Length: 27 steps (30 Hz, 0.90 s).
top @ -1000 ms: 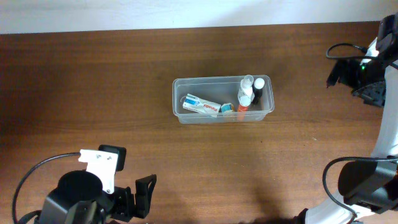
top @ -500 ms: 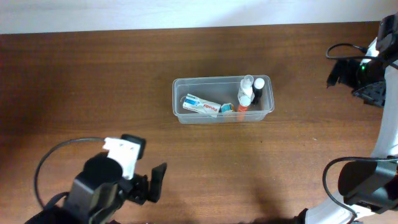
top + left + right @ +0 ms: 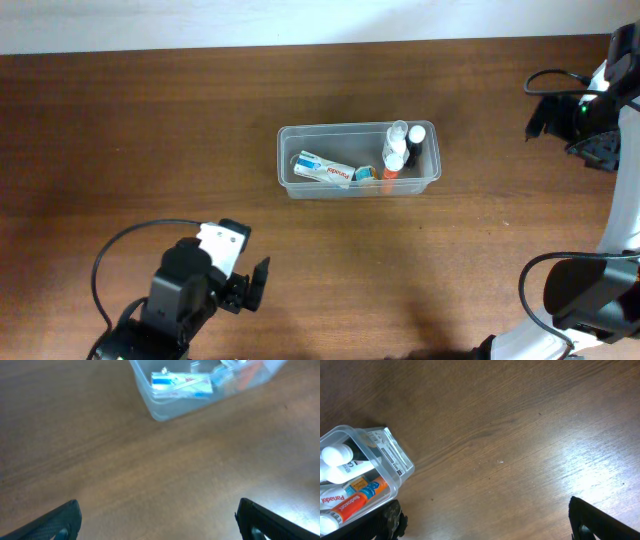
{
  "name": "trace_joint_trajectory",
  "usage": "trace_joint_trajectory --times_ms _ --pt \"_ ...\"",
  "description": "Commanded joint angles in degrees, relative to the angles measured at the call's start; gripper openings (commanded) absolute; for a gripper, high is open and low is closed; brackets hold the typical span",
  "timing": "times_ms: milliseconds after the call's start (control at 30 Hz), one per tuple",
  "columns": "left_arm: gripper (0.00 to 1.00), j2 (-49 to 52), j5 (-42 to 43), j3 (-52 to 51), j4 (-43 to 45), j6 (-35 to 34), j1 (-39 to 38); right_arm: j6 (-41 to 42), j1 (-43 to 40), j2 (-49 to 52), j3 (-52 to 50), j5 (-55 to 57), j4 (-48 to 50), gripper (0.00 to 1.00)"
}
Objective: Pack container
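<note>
The container [image 3: 284, 160], a clear plastic tub, stands in the middle of the wooden table. Inside lie a white and blue box [image 3: 325, 169], an orange tube [image 3: 388, 174] and two white-capped bottles [image 3: 398, 148]. My left gripper [image 3: 250, 285] hovers near the front left, open, with bare wood between its fingers [image 3: 61, 519]. In the left wrist view the container [image 3: 156, 410] sits well ahead of the left gripper [image 3: 160, 525]. My right gripper [image 3: 548, 112] is at the far right, open and empty. The right wrist view has the container [image 3: 395, 467] at lower left, beside the right gripper [image 3: 487, 525].
Brown wooden table [image 3: 150, 130] all around the tub. A pale wall strip [image 3: 300, 20] runs along the far edge. The right arm's black cable [image 3: 535, 285] loops at the front right, and the left arm's cable [image 3: 110, 260] curls at the front left.
My left arm has moved to the right and a little toward the container, still open. The right arm and the tub's contents have not moved.
</note>
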Motion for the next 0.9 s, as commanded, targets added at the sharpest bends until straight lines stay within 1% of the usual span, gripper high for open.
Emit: trace_joint_trajectory --times_ms 0,200,367,467,567,867 --pt "0.99 -4.74 4.22 -5.33 4.35 1.99 4.31 0.24 -0.24 0.15 0.02 0.68 -0.02 0.98" --pt "1.00 -10.23 5.29 -13.31 10.08 1.99 8.81 0.24 -0.24 0.15 0.02 0.70 -0.02 0.98" --pt "1.00 -10.47 5.27 -16.68 17.03 2.01 9.22 0.24 -0.24 0.15 0.02 0.68 -0.02 0.98" --pt "1.00 -11.08 5.29 -17.84 20.00 3.58 9.40 0.24 -0.24 0.15 0.02 0.68 -0.02 0.98" --pt "0.99 -13.77 5.27 -19.50 21.49 5.95 10.16 0.24 -0.24 0.15 0.02 0.68 -0.02 0.98" --pt "1.00 -22.75 5.51 -24.59 21.59 6.05 14.43 0.24 -0.24 0.15 0.02 0.70 -0.02 0.98"
